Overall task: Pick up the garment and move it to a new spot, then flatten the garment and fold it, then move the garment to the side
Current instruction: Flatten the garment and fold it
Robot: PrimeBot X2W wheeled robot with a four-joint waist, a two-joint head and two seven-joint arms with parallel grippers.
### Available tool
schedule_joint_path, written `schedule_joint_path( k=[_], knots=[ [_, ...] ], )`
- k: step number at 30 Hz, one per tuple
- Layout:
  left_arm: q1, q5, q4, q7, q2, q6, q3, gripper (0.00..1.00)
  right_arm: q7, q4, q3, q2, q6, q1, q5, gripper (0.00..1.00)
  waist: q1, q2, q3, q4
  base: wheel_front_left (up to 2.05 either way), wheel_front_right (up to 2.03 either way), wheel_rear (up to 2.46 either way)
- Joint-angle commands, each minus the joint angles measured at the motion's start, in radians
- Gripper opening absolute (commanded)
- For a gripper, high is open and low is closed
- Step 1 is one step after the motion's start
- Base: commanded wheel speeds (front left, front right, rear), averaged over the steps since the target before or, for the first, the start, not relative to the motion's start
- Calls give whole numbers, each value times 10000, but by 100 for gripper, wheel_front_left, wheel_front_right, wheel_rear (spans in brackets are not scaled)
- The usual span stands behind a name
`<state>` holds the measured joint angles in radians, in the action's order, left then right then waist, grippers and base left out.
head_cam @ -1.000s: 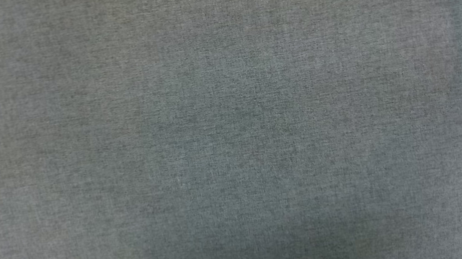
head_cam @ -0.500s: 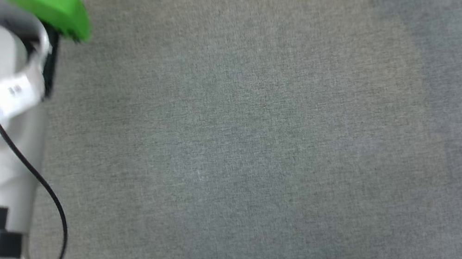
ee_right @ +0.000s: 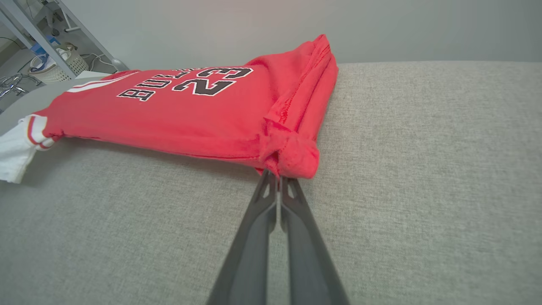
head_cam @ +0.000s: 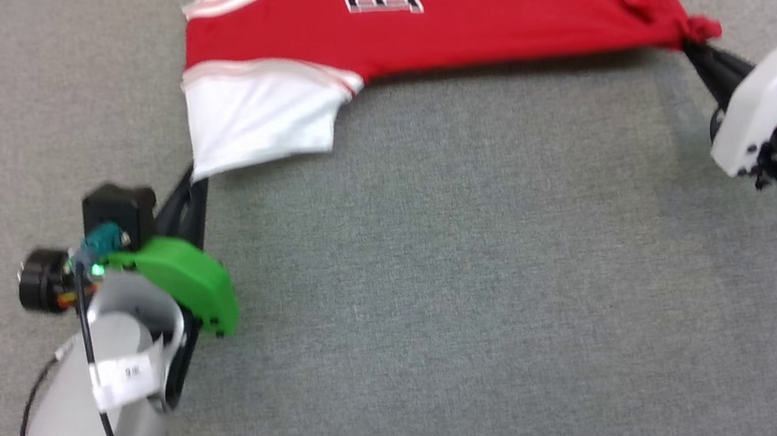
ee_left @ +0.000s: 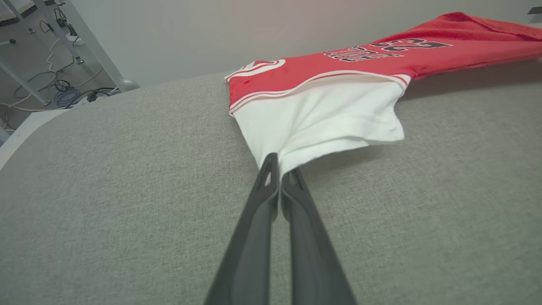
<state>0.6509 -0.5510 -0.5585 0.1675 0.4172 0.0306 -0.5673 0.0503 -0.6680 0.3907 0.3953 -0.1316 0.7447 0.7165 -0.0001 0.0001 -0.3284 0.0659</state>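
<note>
Bright, diffuse, even lighting is recorded. A soft shadow is cast beneath the garment point(head_cam: 482, 21) along its near edge onto the grey fabric surface point(head_cam: 446, 279). Wide-angle bending is noted in both wrist views.

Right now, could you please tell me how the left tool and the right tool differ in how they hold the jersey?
The left tool pinches the white sleeve; the right tool pinches a bunched red corner. The left tool wears a green housing, the right tool a white housing. Both are shut on the jersey, stretched between them.
</note>
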Motion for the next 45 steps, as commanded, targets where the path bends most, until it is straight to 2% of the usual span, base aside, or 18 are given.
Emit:
schedule_joint_path(
  k=[1, 8, 21, 23, 26, 33, 36, 41, 45],
  knots=[
    [-515, -179, 224, -143, 236, -110, 1, 0, 91, 28, 26, 122, 9, -359, 207, 0, 1, -1, 754, 56, 0, 0, 0],
    [-2411, -529, 1783, -1058, 950, -395, -208, 0, 355, 137, -23, 274, 9, -1656, 942, 0, 1, -1, 1431, 169, 0, 0, 0],
    [-5279, -1141, 5095, -2673, 2363, -1426, -337, 0, 449, 1125, -150, 587, 9, -3910, 2333, 0, 1, -1, 2710, 441, 0, 0, 0],
    [-5583, -1241, 5463, -2875, 2478, -1412, -455, 0, 550, 1268, -240, 654, 9, -4304, 2493, 0, 1, -1, 2911, 481, 0, 0, 0],
    [-6018, -1578, 5982, -3179, 2606, -1159, -664, 0, 816, 1573, -304, 802, 9, -4910, 2660, 0, 1, -1, 3180, 525, 0, 0, 0],
    [-6922, -2031, 6738, -3668, 3119, -1278, -755, 0, 2002, 2799, -714, 1078, 9, -6518, 3272, 0, 1, -1, 3656, 521, 0, 0, 0],
    [-7287, -2365, 7051, -3958, 3386, -1198, -793, 0, 2674, 3352, -972, 1199, 9, -7212, 3505, 0, 1, -1, 3737, 520, 0, 0, 0],
    [-7767, -2880, 7646, -4566, 3985, -1163, -777, 0, 3935, 4312, -1611, 1359, 9, -8399, 3483, 0, 1, -1, 3725, 475, 0, 0, 0],
    [-7658, -2911, 7980, -4438, 4188, -1237, -489, 0, 4447, 5192, -2414, 1119, 9, -8794, 3185, 0, 1, -1, 3560, 406, 0, 0, 0]
  ],
)
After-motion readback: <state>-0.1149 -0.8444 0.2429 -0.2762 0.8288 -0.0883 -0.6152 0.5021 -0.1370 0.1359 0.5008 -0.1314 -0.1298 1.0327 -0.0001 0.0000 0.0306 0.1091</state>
